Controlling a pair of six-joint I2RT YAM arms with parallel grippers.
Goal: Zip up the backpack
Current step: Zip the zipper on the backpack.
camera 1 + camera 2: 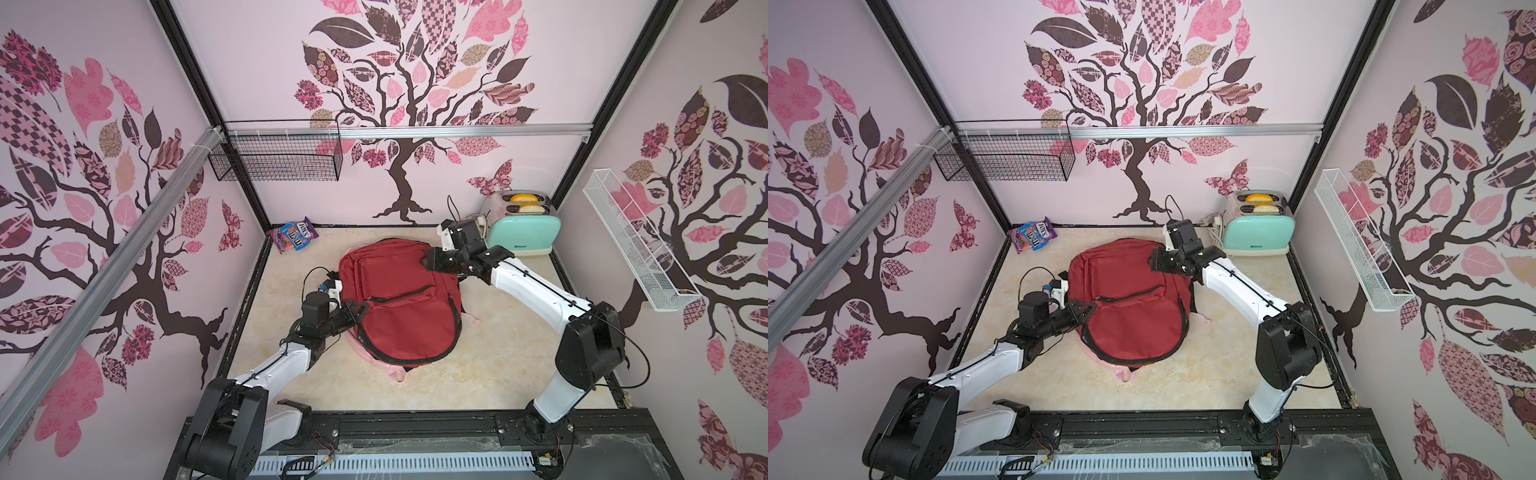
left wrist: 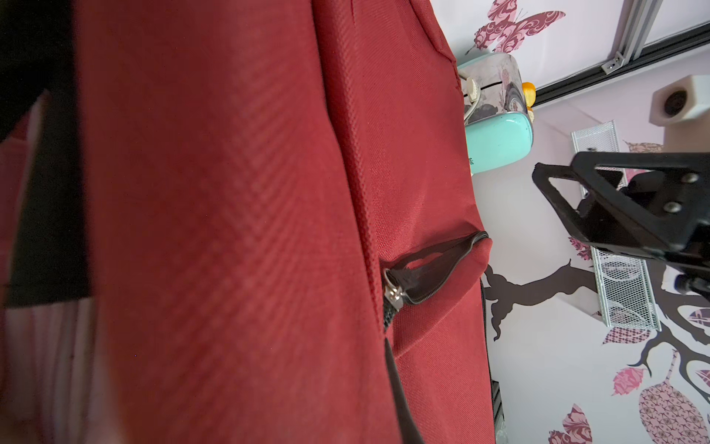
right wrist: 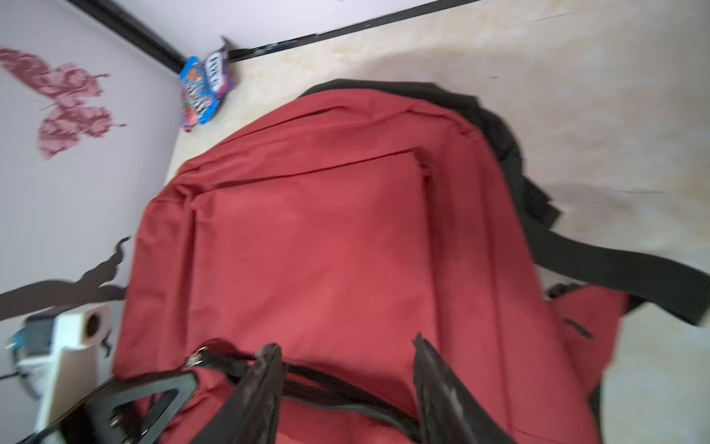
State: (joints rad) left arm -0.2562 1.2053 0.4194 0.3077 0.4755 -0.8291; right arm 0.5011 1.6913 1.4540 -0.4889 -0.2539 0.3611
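Observation:
A red backpack (image 1: pixel 401 307) (image 1: pixel 1129 309) lies flat mid-table. Its front-pocket zipper (image 1: pixel 401 294) gapes as a black slit, and the metal slider (image 2: pixel 393 294) (image 3: pixel 196 359) sits at the slit's left end. My left gripper (image 1: pixel 360 309) (image 1: pixel 1086 309) is at the backpack's left edge beside the slider, shut on the fabric there. Red cloth fills the left wrist view and hides the left gripper's own fingers. My right gripper (image 1: pixel 426 259) (image 1: pixel 1153 262) (image 3: pixel 345 357) hangs open over the backpack's upper right part, holding nothing. It also shows in the left wrist view (image 2: pixel 614 207).
A mint toaster (image 1: pixel 523 232) stands at the back right, just behind the right arm. A candy bag (image 1: pixel 295 237) lies in the back left corner. Something pink (image 1: pixel 397 374) sticks out under the backpack's near end. A black wire basket (image 1: pixel 274 162) and a white one (image 1: pixel 636 245) hang on the walls.

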